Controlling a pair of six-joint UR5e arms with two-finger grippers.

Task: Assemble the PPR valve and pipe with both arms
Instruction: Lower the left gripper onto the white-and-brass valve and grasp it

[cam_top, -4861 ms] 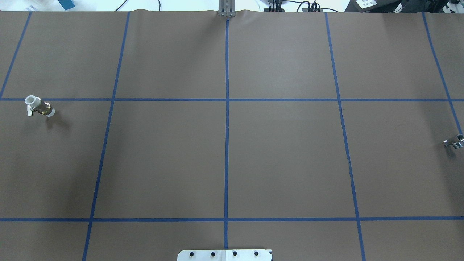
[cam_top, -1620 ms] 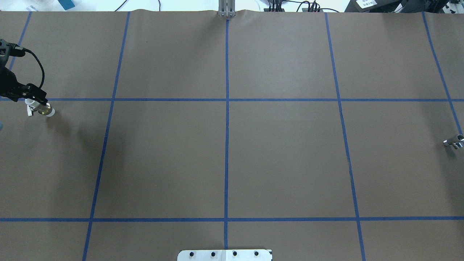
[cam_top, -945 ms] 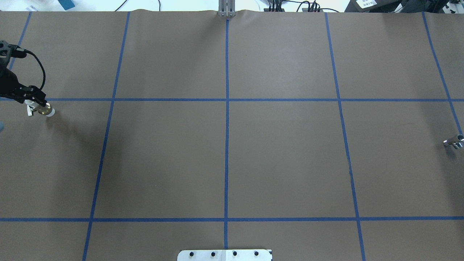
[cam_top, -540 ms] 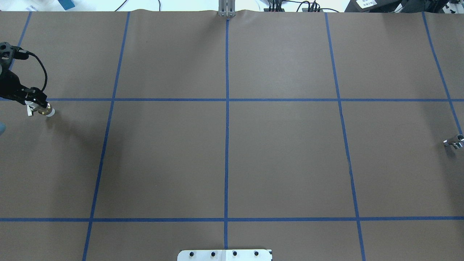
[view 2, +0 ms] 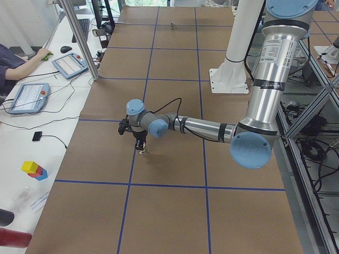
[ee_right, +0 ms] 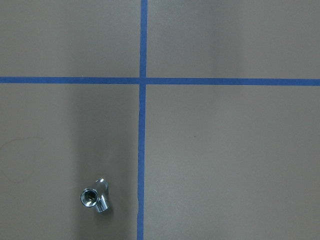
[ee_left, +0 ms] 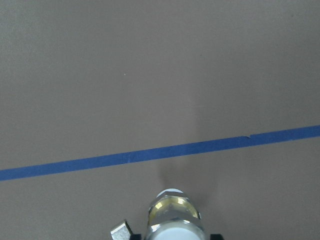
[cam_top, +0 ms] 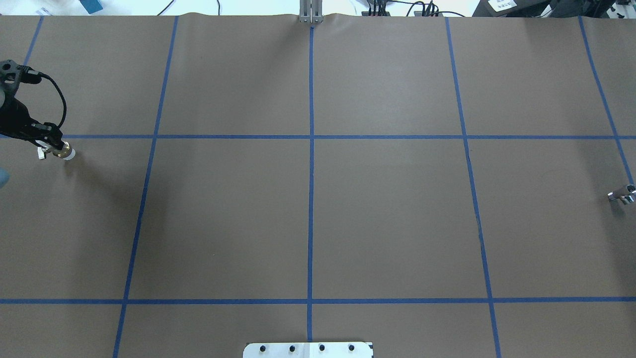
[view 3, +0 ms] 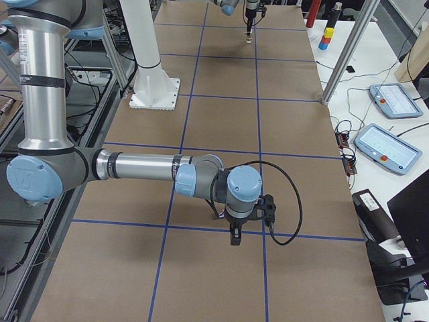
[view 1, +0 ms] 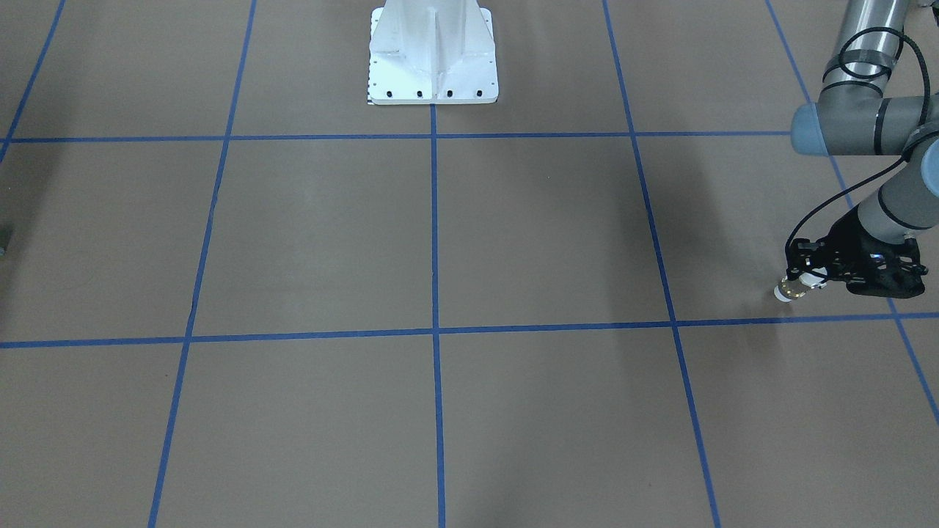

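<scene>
The PPR valve (cam_top: 63, 152) lies at the table's far left, with a brass middle, white collars and a silver lever. It also shows in the front-facing view (view 1: 787, 291) and at the bottom of the left wrist view (ee_left: 172, 216). My left gripper (cam_top: 45, 142) is low over it, partly open and closing, with its jaws around the upper white collar. The pipe (cam_top: 622, 195), a silver stub with a dark bore, lies at the far right edge and shows in the right wrist view (ee_right: 95, 198). My right gripper (view 3: 234, 239) points down beside it. I cannot tell whether it is open or shut.
The white bolted pedestal (view 1: 433, 55) stands at the robot's side of the table. Blue tape lines cross the brown cover. Tablets (view 3: 385, 147) and an aluminium post (view 3: 342, 54) stand along the operators' side.
My left gripper came in from the left edge and lowered over the valve's upper collar. The valve and the pipe have not moved.
</scene>
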